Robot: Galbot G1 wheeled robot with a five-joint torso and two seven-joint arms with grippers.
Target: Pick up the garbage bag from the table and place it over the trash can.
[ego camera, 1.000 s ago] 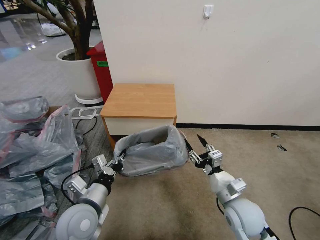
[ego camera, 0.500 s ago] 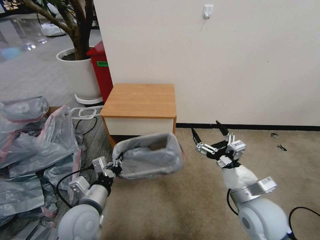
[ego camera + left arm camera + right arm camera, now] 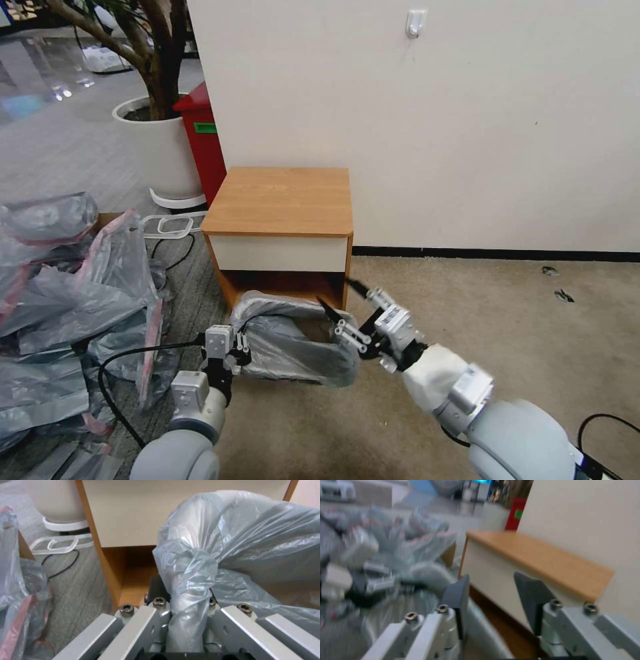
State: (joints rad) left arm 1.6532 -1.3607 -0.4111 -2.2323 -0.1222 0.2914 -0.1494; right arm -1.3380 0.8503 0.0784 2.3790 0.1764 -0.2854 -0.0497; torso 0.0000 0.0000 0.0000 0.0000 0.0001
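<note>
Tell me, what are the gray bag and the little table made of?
The garbage bag looks like thin, shiny plastic: it crinkles, and you can partly see through it. The table looks like smooth light-brown wood or wood-look board, with a plain white front panel; which one can't be told.

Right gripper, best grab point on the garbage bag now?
Take the rim of the garbage bag on the can's right side, where film is stretched taut over the edge beside the open right gripper. Come from above and the right, one finger inside the mouth, one outside. The left gripper already pinches a bunched fold on the opposite side, so this corner probably needs tension.
</note>
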